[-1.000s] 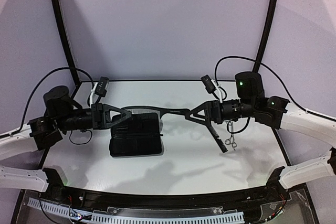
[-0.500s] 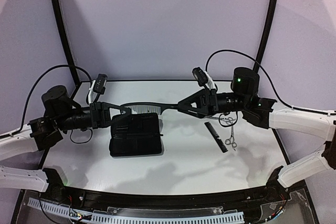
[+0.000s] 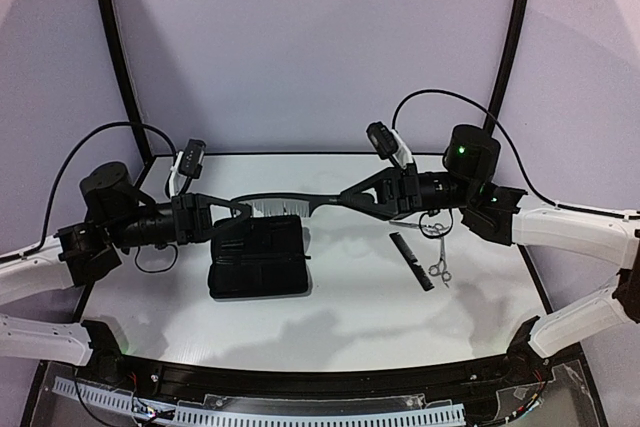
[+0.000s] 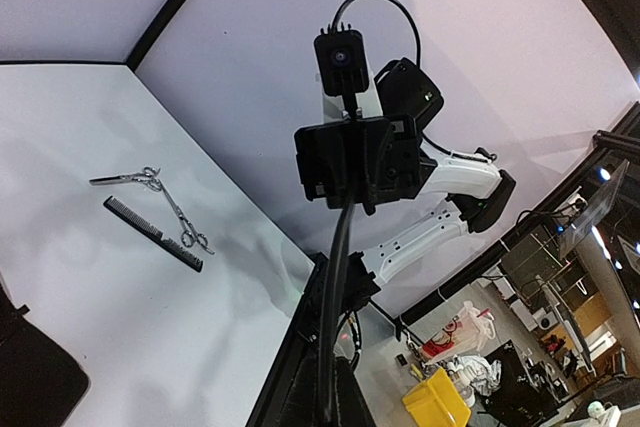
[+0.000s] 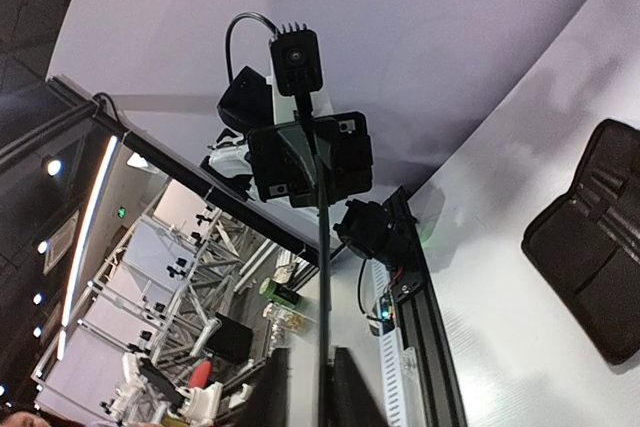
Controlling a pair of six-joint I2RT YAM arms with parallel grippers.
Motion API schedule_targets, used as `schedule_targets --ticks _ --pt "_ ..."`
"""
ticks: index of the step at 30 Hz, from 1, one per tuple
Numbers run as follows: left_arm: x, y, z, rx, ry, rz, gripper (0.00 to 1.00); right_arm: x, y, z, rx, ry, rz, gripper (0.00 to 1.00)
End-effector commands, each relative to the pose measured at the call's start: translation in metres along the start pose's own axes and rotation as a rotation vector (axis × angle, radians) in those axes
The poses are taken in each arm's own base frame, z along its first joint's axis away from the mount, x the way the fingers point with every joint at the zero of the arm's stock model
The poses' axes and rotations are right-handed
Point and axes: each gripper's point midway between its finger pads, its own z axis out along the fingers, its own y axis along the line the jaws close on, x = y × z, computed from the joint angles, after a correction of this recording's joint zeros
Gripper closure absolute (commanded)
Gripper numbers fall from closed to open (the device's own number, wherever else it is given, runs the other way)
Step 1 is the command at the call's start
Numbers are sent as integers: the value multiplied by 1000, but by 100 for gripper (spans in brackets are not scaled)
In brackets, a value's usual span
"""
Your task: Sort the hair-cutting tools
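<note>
A black tail comb (image 3: 290, 204) hangs level in the air between both arms, above the black zip case (image 3: 258, 257). My left gripper (image 3: 243, 209) is shut on its toothed end. My right gripper (image 3: 347, 199) is shut on its thin tail. In the left wrist view the comb (image 4: 338, 277) runs up from my left gripper (image 4: 327, 412) to the right one. The right wrist view shows the tail (image 5: 322, 287) rising from my right gripper (image 5: 322, 397). A straight black comb (image 3: 412, 260) and two silver scissors (image 3: 438, 267) (image 3: 433, 229) lie on the table at the right.
The zip case (image 5: 590, 247) lies open, left of the table's middle. Black frame posts (image 3: 120, 57) stand at both back corners. A cable rail (image 3: 300, 409) runs along the near edge. The straight comb (image 4: 152, 233) and scissors (image 4: 180, 222) also show in the left wrist view.
My right gripper moved left and rose to the comb's tail, then closed on it from wide open. The left arm has held the comb still.
</note>
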Motion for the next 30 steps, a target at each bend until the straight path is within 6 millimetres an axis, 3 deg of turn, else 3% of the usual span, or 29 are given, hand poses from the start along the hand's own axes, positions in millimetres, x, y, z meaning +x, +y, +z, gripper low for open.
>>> schedule_targets --ticks 1,4,5,6,7,8,9,11,13,15,19,21,30 --pt "-5 3 5 -16 -10 -5 99 -5 13 -4 -11 -6 -59 99" --pt "-6 6 5 -35 -18 -13 99 -5 5 -6 60 -11 -53 100" --pt "-7 9 5 -48 -23 -19 91 -5 -2 -8 108 -12 -37 100" --pt "-6 12 4 -66 -24 -29 73 -6 -10 -10 162 -22 -30 100" --pt "-4 19 3 -103 -18 -47 39 -4 -19 -13 217 -18 -25 100" --pt "-6 23 0 -140 -22 -58 17 1 -31 -17 284 -4 -5 100" --pt "-6 34 -3 -216 -23 -80 7 9 -43 -21 344 19 32 100" --pt "7 79 -28 -506 -16 -168 3 17 -63 -29 437 46 64 100" --pt "4 109 -60 -758 -69 -233 1 25 -81 -36 489 68 114 100" --pt "27 136 -93 -962 -7 -319 1 31 -97 -40 509 88 167 100" --pt "61 176 -133 -1130 36 -522 1 36 -128 -43 533 116 236 100" --pt "82 192 -138 -1135 72 -601 2 36 -145 -42 544 124 266 100" --pt "112 224 -130 -1125 196 -669 19 49 -197 -26 520 193 396 100"
